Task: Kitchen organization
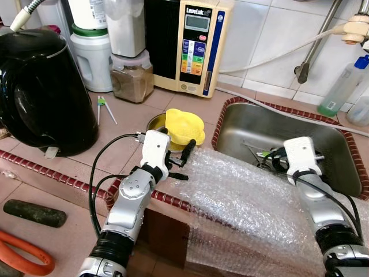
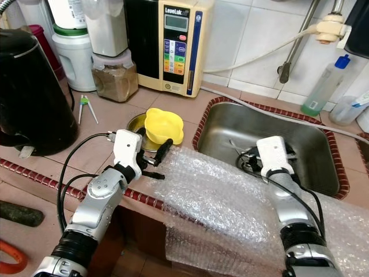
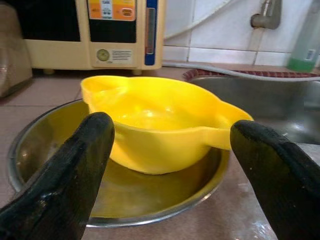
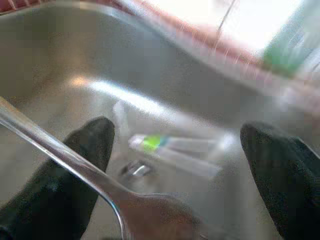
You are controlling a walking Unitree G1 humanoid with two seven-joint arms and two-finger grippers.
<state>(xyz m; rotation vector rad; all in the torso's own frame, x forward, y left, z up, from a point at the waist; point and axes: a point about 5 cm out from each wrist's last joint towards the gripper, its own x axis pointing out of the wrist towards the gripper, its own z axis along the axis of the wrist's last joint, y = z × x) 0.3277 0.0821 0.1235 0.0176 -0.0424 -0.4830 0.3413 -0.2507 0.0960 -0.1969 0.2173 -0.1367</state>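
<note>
Left pincer (image 1: 180, 160), fingers spread, faces the yellow plastic bowl (image 1: 184, 126) in the round steel dish (image 3: 150, 200). Right pincer (image 4: 180, 165), spread, is inside the steel sink (image 1: 323, 144) at 3 o'clock.

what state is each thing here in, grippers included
left gripper: open, fingers either side of the yellow bowl, not touching it
right gripper: open, reaching into the sink
yellow bowl: upright, resting tilted in the steel bowl
steel bowl: upright on the counter
sink: dry-looking, utensils lying inside
bubble wrap: draped over the counter edge
black kettle: lid shut
</note>
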